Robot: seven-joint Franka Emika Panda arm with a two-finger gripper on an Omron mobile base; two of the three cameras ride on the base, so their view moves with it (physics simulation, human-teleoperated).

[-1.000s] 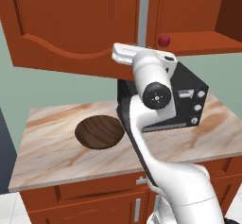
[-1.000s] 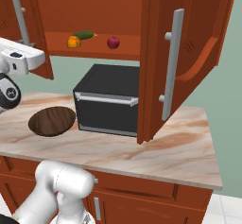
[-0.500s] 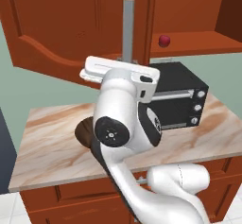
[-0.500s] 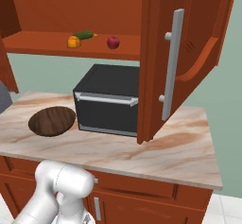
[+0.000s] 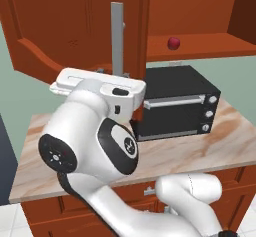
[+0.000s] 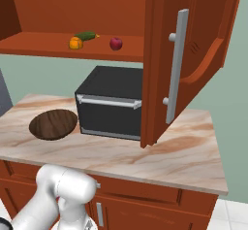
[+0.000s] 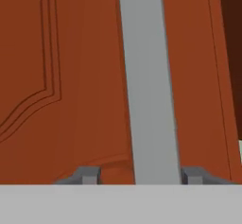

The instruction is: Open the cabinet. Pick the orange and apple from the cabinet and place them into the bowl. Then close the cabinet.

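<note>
Two cabinet [image 6: 193,54] doors stand open. One orange [image 6: 75,43] and one apple [image 6: 116,43] sit on its shelf; one bowl [image 6: 53,124] rests on the counter [image 6: 184,156]. The gripper [image 7: 140,176] is released, fingertips [image 7: 87,175] straddling the upright grey handle [image 7: 149,81] without touching.

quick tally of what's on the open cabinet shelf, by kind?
orange: 1
apple: 1
green vegetable: 1
Total: 3
</note>
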